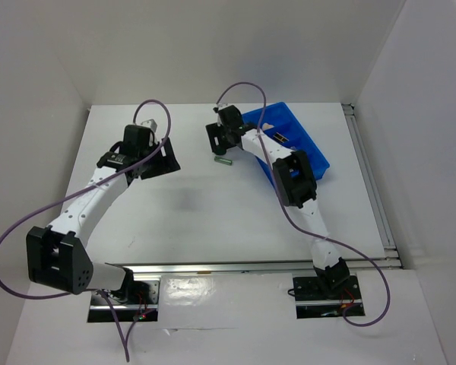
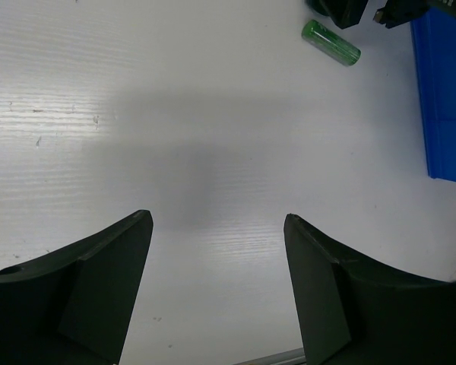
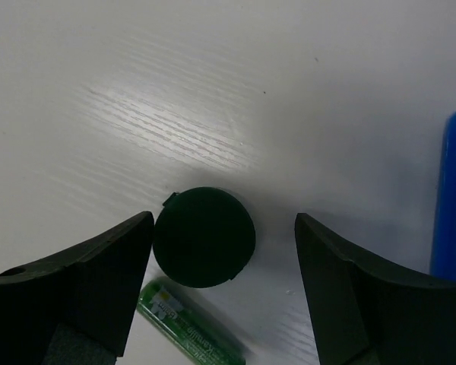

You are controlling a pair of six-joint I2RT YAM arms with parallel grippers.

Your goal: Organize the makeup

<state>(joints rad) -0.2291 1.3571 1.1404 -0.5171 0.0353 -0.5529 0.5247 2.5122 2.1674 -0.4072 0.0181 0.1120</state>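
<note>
Crosswise, green tube (image 1: 224, 161) beside round piece (image 3: 204, 236)

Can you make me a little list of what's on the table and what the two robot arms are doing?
table: white
green tube: lying flat, outside the bin, next to the round piece
round piece: dark, flat on the table
bin: blue, to the right of the tube, with small dark things inside
left pincer: open, holding nothing, over bare table
right pincer: open, a finger on each side of the round piece, not squeezing it
</note>
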